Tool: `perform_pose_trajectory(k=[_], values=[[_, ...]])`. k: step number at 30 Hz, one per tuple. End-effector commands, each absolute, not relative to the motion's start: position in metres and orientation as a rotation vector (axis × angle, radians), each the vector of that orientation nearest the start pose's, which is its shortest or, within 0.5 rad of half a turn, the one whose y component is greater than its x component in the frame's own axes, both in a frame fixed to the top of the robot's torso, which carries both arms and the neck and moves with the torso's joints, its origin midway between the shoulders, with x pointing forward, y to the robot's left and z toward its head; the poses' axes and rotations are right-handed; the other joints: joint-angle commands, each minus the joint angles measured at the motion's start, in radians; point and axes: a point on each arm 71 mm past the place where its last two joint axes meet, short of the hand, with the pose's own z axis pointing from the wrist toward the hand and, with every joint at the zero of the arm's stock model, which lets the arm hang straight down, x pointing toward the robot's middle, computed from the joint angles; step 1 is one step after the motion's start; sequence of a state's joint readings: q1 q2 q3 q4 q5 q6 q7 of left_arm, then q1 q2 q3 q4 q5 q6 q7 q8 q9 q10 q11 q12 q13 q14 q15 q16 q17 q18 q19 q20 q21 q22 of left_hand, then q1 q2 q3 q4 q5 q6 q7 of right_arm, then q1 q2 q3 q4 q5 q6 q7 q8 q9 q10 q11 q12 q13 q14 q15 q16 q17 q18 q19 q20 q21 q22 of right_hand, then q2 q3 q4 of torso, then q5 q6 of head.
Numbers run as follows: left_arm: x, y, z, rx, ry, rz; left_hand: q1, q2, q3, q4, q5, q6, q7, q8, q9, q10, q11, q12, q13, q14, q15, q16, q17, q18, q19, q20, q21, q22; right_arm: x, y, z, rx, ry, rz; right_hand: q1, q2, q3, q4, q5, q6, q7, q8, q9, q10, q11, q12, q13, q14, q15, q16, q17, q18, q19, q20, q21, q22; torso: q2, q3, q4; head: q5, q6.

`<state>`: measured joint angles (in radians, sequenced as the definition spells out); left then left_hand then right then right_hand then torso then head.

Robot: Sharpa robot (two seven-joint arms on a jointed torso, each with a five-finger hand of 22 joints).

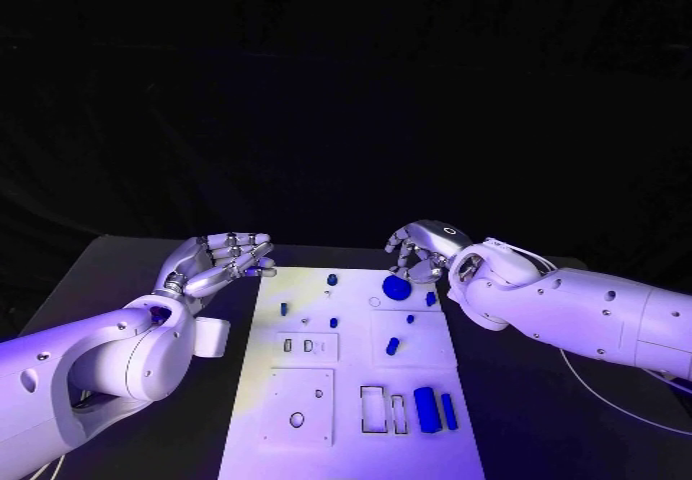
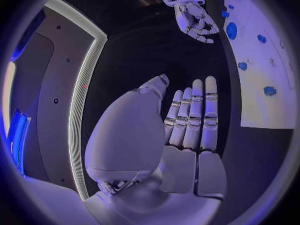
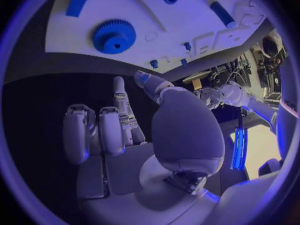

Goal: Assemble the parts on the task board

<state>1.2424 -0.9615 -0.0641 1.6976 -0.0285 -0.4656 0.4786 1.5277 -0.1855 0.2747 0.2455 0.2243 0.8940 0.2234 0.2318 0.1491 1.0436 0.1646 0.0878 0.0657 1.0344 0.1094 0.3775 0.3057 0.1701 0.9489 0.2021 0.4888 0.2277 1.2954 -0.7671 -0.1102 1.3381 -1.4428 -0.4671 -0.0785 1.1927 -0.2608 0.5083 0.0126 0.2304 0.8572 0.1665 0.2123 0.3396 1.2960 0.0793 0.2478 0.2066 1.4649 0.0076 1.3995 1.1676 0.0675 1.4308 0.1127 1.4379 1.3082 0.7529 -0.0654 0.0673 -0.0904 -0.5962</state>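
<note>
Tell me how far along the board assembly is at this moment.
Early, by the look of it. Done: nothing plainly assembled; the blue gear and the long blue bar lie loose on the task board, and the rectangular slots beside the bar sit unfilled. In hand: nothing; the left hand and right hand hover at the board's far corners with empty fingers. Left: seemingly every part.

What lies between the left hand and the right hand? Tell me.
In the head view, the far end of the task board lies between the left hand and right hand, bearing one small blue part.
</note>
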Motion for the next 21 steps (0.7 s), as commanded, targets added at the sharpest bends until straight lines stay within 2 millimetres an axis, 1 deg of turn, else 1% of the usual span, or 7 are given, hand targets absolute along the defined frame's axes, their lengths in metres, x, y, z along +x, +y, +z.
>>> perform_pose_trajectory(k=[1,3,4,5,10,11,21], values=[[0.462,0.223,-0.147,-1.028,1.298,-1.523,0.003,-0.003,0.003,-0.004,-0.004,-0.004,0.003,-0.005,-0.001,0.000,0.003,-0.005,0.001,-0.004,0.000,-0.005,0.001,0.008,0.001,-0.003,0.004,0.001,0.528,-0.226,-0.170,-0.091,1.651,0.582,0.006,-0.004,-0.099,0.014,0.018,-0.023,-0.017,0.018,0.016,0.037,-0.020,0.126,0.106,0.041,-0.021,0.022,0.033,-0.024,0.025,-0.016,0.023,0.087,-0.002,0.0034,-0.0063,-0.001,0.000],[0.462,0.222,-0.147,-1.028,1.297,-1.523,0.003,-0.003,0.003,-0.004,-0.004,-0.004,0.003,-0.005,-0.001,0.000,0.003,-0.005,0.001,-0.004,0.000,-0.005,0.001,0.008,0.001,-0.003,0.004,0.001,0.529,-0.229,-0.170,-0.085,1.664,0.582,0.034,0.009,-0.170,0.025,0.036,-0.039,-0.019,0.049,0.038,-0.035,-0.029,0.261,0.247,0.045,-0.030,0.036,0.053,-0.029,0.034,-0.020,0.032,0.103,-0.001,0.0044,-0.0065,-0.001,0.000],[0.462,0.222,-0.147,-1.028,1.297,-1.523,0.004,-0.002,0.004,-0.005,-0.004,-0.004,0.003,-0.005,-0.001,0.000,0.003,-0.005,0.001,-0.004,0.000,-0.005,0.002,0.008,0.001,-0.003,0.005,0.002,0.531,-0.233,-0.172,-0.077,1.676,0.584,0.048,0.032,-0.183,0.038,0.047,-0.048,-0.019,0.064,0.049,-0.012,-0.022,0.462,0.443,0.050,-0.024,0.049,0.084,-0.032,0.046,-0.023,0.043,0.122,-0.001,0.0054,-0.0063,-0.007,0.000],[0.462,0.222,-0.147,-1.028,1.297,-1.523,0.004,-0.002,0.004,-0.005,-0.004,-0.004,0.003,-0.005,-0.001,0.000,0.003,-0.005,0.001,-0.004,0.000,-0.005,0.002,0.008,0.001,-0.003,0.005,0.002,0.533,-0.235,-0.173,-0.072,1.684,0.583,0.049,0.042,-0.197,0.062,0.055,-0.065,-0.008,0.088,0.063,-0.064,-0.018,0.640,0.630,0.053,-0.023,0.061,0.101,-0.035,0.051,-0.013,0.049,0.131,-0.001,0.0041,-0.0049,-0.008,0.000],[0.462,0.222,-0.147,-1.028,1.295,-1.522,0.004,-0.002,0.004,-0.005,-0.004,-0.004,0.003,-0.005,-0.001,0.000,0.003,-0.005,0.001,-0.004,0.000,-0.005,0.002,0.008,0.001,-0.003,0.005,0.002,0.537,-0.240,-0.181,-0.058,1.723,0.579,0.074,0.047,-0.198,0.081,0.063,-0.082,-0.010,0.120,0.078,0.009,-0.012,0.909,0.908,0.063,-0.013,0.090,0.166,-0.040,0.068,-0.011,0.065,0.159,0.000,0.0023,-0.0021,-0.003,-0.002],[0.462,0.222,-0.147,-1.028,1.295,-1.522,0.004,-0.002,0.004,-0.005,-0.004,-0.004,0.003,-0.005,-0.001,0.000,0.003,-0.005,0.001,-0.004,0.000,-0.005,0.002,0.008,0.001,-0.003,0.005,0.002,0.538,-0.240,-0.182,-0.056,1.730,0.580,0.081,0.048,-0.197,0.087,0.061,-0.081,-0.010,0.133,0.082,0.065,-0.010,1.019,1.023,0.069,-0.010,0.105,0.204,-0.043,0.076,-0.009,0.072,0.172,0.000,0.0021,-0.0021,-0.001,-0.003],[0.462,0.223,-0.147,-1.029,1.290,-1.518,0.006,0.000,0.006,-0.007,-0.004,-0.002,0.001,-0.004,-0.001,0.003,0.002,-0.005,0.002,-0.003,-0.001,-0.004,0.004,0.008,-0.001,-0.003,0.008,0.004,0.541,-0.241,-0.195,-0.043,1.772,0.567,0.088,0.049,-0.189,0.100,0.054,-0.085,-0.002,0.145,0.080,0.164,0.000,1.195,1.213,0.085,-0.001,0.139,0.292,-0.056,0.111,0.000,0.106,0.222,0.002,0.0032,-0.0014,-0.002,-0.006]])
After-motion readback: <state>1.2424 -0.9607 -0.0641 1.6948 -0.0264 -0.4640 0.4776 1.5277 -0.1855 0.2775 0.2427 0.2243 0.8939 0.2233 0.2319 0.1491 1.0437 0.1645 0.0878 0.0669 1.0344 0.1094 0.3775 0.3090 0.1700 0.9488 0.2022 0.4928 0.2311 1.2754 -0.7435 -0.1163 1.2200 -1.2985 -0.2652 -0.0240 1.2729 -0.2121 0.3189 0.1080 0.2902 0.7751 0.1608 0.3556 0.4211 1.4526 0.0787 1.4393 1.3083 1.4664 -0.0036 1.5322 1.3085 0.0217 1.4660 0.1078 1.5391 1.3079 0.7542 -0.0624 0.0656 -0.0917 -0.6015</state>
